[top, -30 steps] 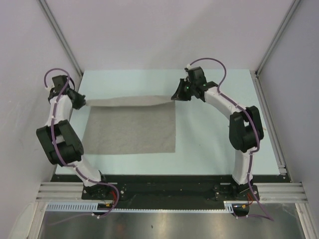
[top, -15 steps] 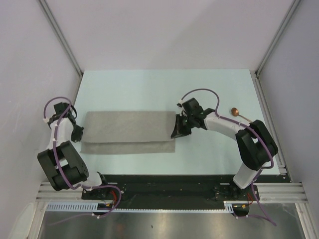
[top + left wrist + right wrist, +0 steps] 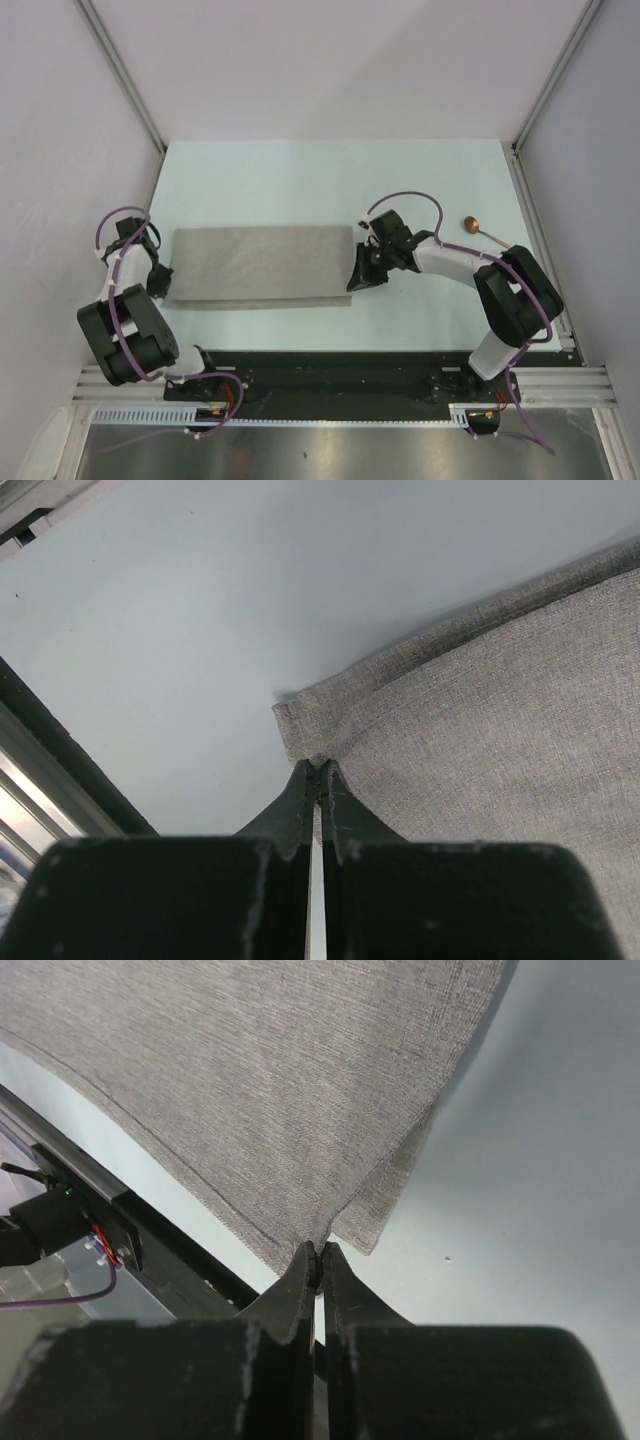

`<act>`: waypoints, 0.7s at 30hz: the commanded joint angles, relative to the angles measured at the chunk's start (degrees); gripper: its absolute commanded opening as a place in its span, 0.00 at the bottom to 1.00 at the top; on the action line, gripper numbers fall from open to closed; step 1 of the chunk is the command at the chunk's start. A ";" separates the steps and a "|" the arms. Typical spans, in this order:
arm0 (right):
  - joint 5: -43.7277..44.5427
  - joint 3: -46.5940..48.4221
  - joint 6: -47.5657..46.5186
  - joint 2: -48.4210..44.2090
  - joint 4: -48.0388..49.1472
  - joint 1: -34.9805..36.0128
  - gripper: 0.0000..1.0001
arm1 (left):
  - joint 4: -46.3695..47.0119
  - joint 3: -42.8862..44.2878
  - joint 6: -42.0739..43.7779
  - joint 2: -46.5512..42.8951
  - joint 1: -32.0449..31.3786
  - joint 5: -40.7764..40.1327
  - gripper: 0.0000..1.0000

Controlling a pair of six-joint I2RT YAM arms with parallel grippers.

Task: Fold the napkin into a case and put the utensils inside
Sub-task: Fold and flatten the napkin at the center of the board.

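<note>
Napkin: the napkin [image 3: 260, 262] lies flat on the table [image 3: 300, 180], doubled over into a wide band, left of centre and towards the near side.
Long axis: runs left to right, straight from one claw to the other.
Layers: the upper layer's near edge sits almost on the lower one; a thin strip of the under layer peeks out along the near side and at both corners.
Left claw: the left claw [image 3: 318, 768] is clenched on the near left corner of the upper layer, tips down at the cloth.
Right claw: the right claw [image 3: 318, 1250] is clenched on the near right corner of the upper layer, likewise low.
Key relation: the cloth lies between the two claws, each at its own end, so either one reaches its end without crossing over.
Spoon: a copper spoon [image 3: 471, 222] lies well to the right of the cloth, past the right forearm, bowl to the left; clearly the right arm's job. No second utensil in sight.
Edges: the near edge of the cloth lies close to the black rail [image 3: 330, 362] at the table front; little room there.
Open room: broad bare table on the far side, and a bare gap between cloth and spoon.
Next, as I judge it: let go of both corners, then narrow the band by another lengthwise fold, working away from the rail.
</note>
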 commanded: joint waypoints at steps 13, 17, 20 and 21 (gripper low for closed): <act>-1.58 -2.88 1.30 2.18 4.01 1.97 0.00 | 1.47 -1.59 0.97 0.80 0.33 -4.78 0.00; -2.45 -2.97 1.56 4.03 4.71 1.89 0.00 | 1.30 -1.77 0.80 2.03 0.33 -4.17 0.00; -2.37 -3.15 1.65 4.73 5.15 1.89 0.00 | 1.13 -1.95 0.80 2.74 0.33 -4.52 0.00; -2.28 -3.15 1.56 5.08 5.24 1.89 0.00 | 1.13 -1.95 0.62 2.83 0.33 -4.69 0.00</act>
